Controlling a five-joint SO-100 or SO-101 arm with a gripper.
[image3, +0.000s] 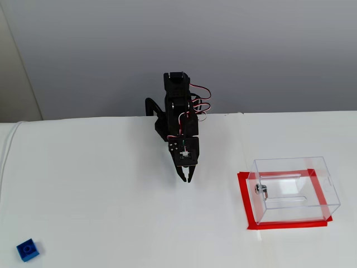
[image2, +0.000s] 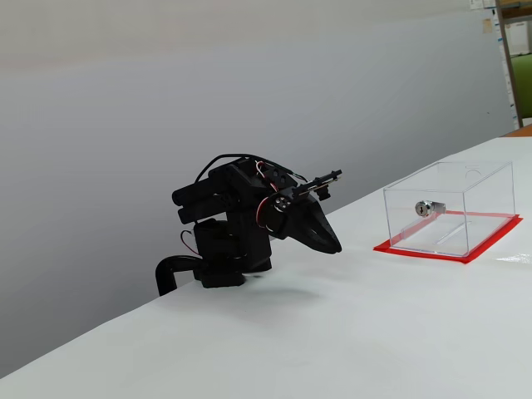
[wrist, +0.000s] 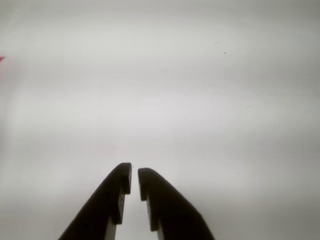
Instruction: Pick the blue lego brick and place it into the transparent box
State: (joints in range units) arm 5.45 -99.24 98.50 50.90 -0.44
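Note:
The blue lego brick (image3: 27, 249) lies on the white table at the front left corner of a fixed view, far from the arm; the other views do not show it. The transparent box (image3: 329, 192) stands on its red base plate (image3: 244, 195) at the right, with a silver lock (image3: 261, 190) on its left wall. It also shows in a fixed view (image2: 486, 187). My gripper (image3: 187, 179) is folded low over the table, pointing down, between brick and box. In the wrist view the gripper (wrist: 134, 172) is shut and empty over bare table. It also shows in a fixed view (image2: 335, 247).
A grey wall (image3: 268, 56) rises right behind the arm's base (image2: 218, 270). A white cable (image3: 6, 148) runs along the table's left edge. A red sliver (wrist: 1, 59) shows at the left edge of the wrist view. Shelving (image2: 517, 58) stands at the far right.

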